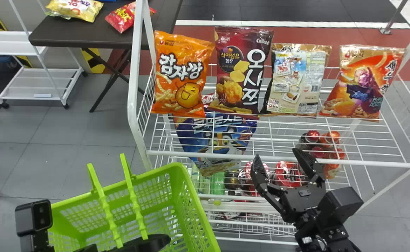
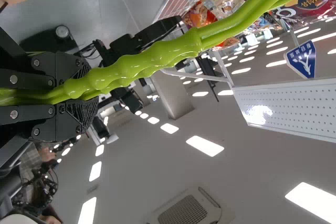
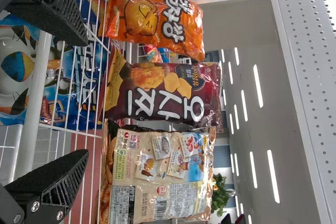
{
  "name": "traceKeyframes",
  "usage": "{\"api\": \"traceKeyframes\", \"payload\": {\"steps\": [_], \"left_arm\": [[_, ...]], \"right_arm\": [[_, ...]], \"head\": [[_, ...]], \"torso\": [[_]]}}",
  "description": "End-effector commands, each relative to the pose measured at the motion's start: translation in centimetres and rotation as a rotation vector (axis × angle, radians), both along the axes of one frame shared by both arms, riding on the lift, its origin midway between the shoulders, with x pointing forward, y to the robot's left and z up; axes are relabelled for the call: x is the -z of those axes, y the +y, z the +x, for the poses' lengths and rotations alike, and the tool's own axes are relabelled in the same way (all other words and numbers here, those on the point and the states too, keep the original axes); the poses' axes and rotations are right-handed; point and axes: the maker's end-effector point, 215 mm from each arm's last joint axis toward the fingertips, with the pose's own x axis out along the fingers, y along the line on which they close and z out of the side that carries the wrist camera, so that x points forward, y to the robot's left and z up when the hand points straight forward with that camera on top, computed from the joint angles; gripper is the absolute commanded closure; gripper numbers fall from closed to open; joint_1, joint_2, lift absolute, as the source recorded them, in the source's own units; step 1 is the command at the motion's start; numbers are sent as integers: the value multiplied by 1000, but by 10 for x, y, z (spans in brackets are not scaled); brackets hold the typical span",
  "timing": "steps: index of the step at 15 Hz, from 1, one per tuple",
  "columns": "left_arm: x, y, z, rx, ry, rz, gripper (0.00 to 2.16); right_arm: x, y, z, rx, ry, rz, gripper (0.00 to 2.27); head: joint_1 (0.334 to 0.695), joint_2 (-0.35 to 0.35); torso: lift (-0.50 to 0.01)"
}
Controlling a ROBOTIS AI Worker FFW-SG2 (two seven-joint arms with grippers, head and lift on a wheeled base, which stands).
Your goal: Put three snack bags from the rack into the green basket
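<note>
**Four puffed snack bags, one set of parted fingers**

Low on the left of the frame, the left gripper is clenched around the knobbly handle of the green basket, latticed plastic. Lower right, the right gripper holds its fingers apart, nothing between. Beyond, on the white wire rack, snack bags stand across the upper right: glossy, pillowy, probably light, slippery and crushable. I'd pinch each gently mid-body.

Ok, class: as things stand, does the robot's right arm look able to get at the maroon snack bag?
Probably yes: the right gripper is open and empty, and nothing stands in front of the maroon snack bag, though the gripper would likely have to clear the white front rail.
</note>
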Motion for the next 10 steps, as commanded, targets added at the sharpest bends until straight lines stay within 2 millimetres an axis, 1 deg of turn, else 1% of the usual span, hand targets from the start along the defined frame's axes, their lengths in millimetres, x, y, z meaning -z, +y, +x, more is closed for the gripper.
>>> {"api": "traceKeyframes", "payload": {"steps": [1,10], "left_arm": [[0,0,0,0,1,-3,2148],[-1,0,0,1,0,-7,2145]], "right_arm": [[1,0,-1,0,1,0,80],[0,2,1,0,1,12,80]], "head": [[695,26],[695,26]], "torso": [[0],[0]]}}
